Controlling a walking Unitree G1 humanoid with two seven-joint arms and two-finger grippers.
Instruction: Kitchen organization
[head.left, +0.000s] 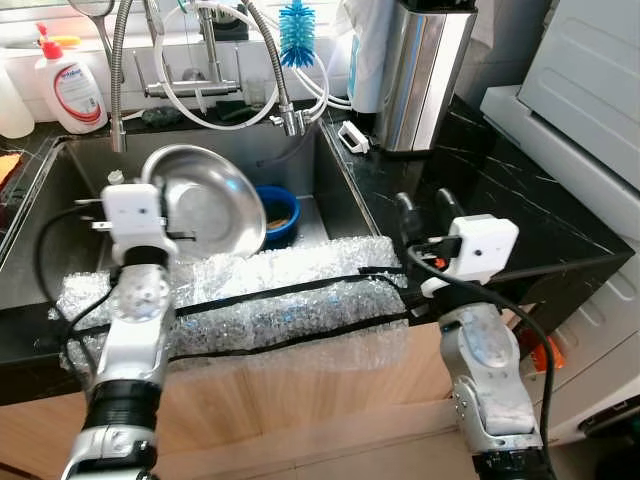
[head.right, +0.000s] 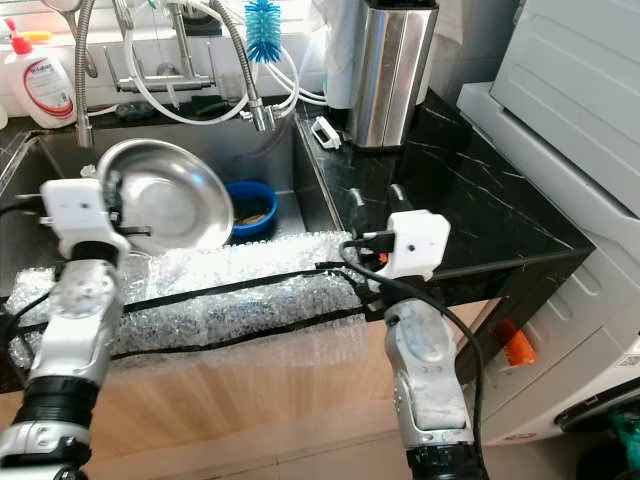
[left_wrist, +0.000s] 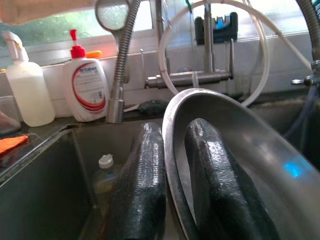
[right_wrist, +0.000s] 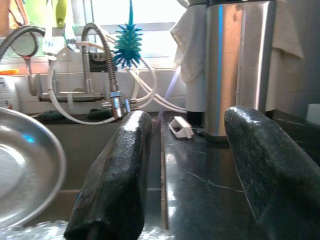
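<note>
A large steel bowl (head.left: 208, 203) is held tilted on its edge over the sink (head.left: 305, 160). My left gripper (left_wrist: 172, 165) is shut on the steel bowl's rim, one finger inside and one outside. A blue bowl (head.left: 278, 214) lies in the sink behind the steel one. My right gripper (right_wrist: 187, 150) stands open above the black counter (head.left: 480, 200) at the sink's right edge, with nothing between its fingers (right_wrist: 122, 165).
Bubble wrap (head.left: 260, 300) covers the sink's front edge. Faucets and hoses (head.left: 215, 75), a blue brush (head.left: 296, 30), soap bottles (head.left: 68, 85) and a steel canister (head.left: 425, 70) line the back. A small bottle (left_wrist: 105, 170) stands in the sink. A white appliance (head.left: 580, 110) sits right.
</note>
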